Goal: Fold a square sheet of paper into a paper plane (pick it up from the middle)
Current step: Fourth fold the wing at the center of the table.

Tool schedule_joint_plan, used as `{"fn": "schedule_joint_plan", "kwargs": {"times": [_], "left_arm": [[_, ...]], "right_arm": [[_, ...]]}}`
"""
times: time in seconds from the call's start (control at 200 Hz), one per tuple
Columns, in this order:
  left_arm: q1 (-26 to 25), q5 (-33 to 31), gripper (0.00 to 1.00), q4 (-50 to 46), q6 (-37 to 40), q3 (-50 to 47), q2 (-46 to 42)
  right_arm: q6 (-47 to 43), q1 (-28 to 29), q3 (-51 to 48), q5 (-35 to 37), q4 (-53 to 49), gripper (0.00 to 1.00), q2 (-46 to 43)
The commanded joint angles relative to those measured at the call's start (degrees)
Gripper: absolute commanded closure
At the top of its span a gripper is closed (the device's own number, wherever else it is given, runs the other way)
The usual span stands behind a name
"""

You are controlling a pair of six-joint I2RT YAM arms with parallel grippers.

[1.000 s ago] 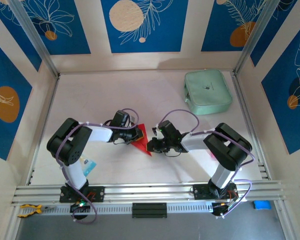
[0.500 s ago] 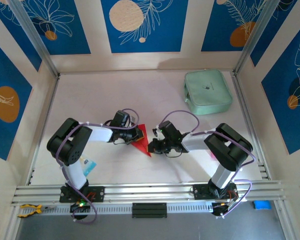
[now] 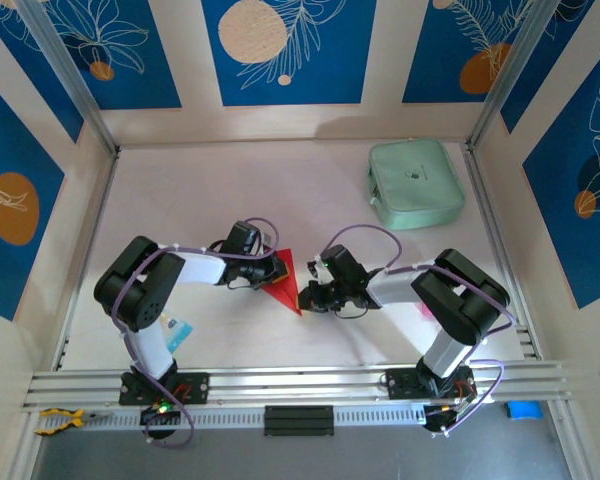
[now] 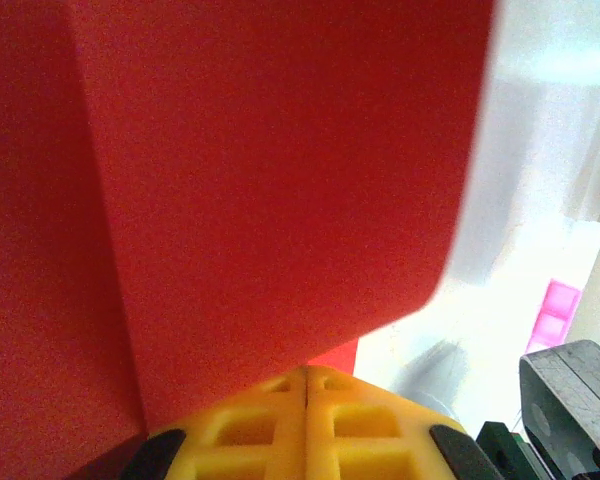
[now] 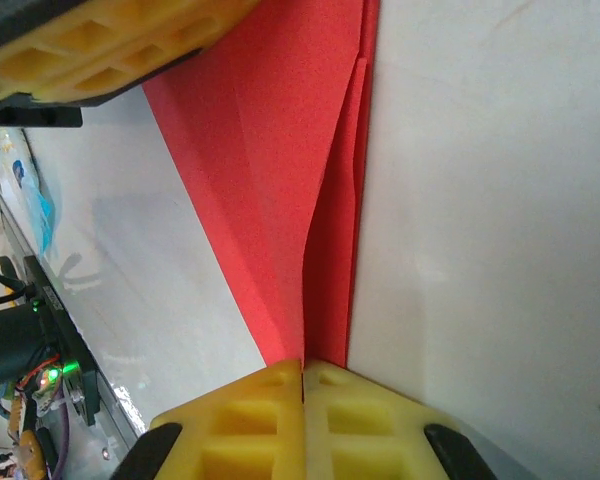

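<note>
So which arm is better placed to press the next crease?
Probably right: the right tool is shut on the red paper at its fold, which runs straight ahead; the left tool anchors the wide part.

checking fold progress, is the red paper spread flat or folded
Folded: the red paper is a triangle with a layered flap and crease running to the right gripper, shut on its tip.

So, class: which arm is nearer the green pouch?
Right. The right arm sits just below the pouch in the top view; the left arm is far to its lower left, past the paper.
</note>
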Motion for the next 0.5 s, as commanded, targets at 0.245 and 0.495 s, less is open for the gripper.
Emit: {"fn": "schedule_joint_plan", "kwargs": {"times": [0.245,0.495], "left_arm": [[0.00,-2.47,0.95,-1.81,-0.02,-1.65,2.04],[0.02,-2.36,0.96,-1.44,-0.14,-1.78,2.17]], "right_arm": [[0.11,0.60,-2.06,-2.52,-4.57,0.82,-1.69],[-0.33,2.20,-1.62,0.39,-6.71,0.96,-0.12]]}}
